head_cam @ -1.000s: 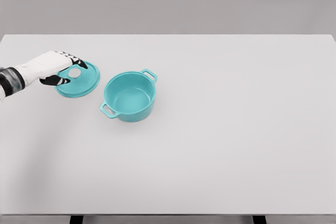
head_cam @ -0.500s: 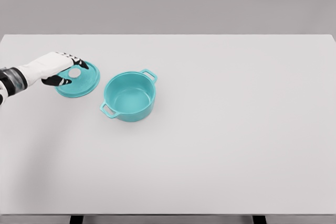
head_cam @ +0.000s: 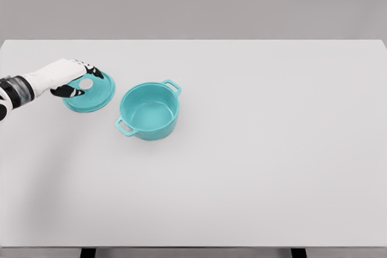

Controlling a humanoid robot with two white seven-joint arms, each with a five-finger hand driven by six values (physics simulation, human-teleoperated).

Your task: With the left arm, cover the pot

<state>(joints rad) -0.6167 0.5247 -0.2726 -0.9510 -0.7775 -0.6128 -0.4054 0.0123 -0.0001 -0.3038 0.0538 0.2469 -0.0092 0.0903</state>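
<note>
Here, on the far left part of the white table (head_cam: pixel 254 167), a turquoise lid (head_cam: pixel 97 96) lying flat, with a pale round knob (head_cam: pixel 86 83) at its middle. Over the lid, the left hand (head_cam: pixel 65 77), coming in from the left edge on a white arm with a dark band at the wrist. Fingers (head_cam: pixel 92 69) with black tips reaching past the far side of the knob, the thumb (head_cam: pixel 68 92) at the near side, so curled around the knob from 2 sides; from this view impossible to say for sure whether actually pressing on it or only closing near it. Just to the right of the lid, apart from it by a narrow strip of table, a turquoise pot (head_cam: pixel 149 112), upright and uncovered, inside bare. 2 small handles on the pot: 1 at the far right (head_cam: pixel 172 86), 1 at the near left (head_cam: pixel 124 127). Lid not on the pot, lying beside it on the table. No right hand in the picture.
</note>
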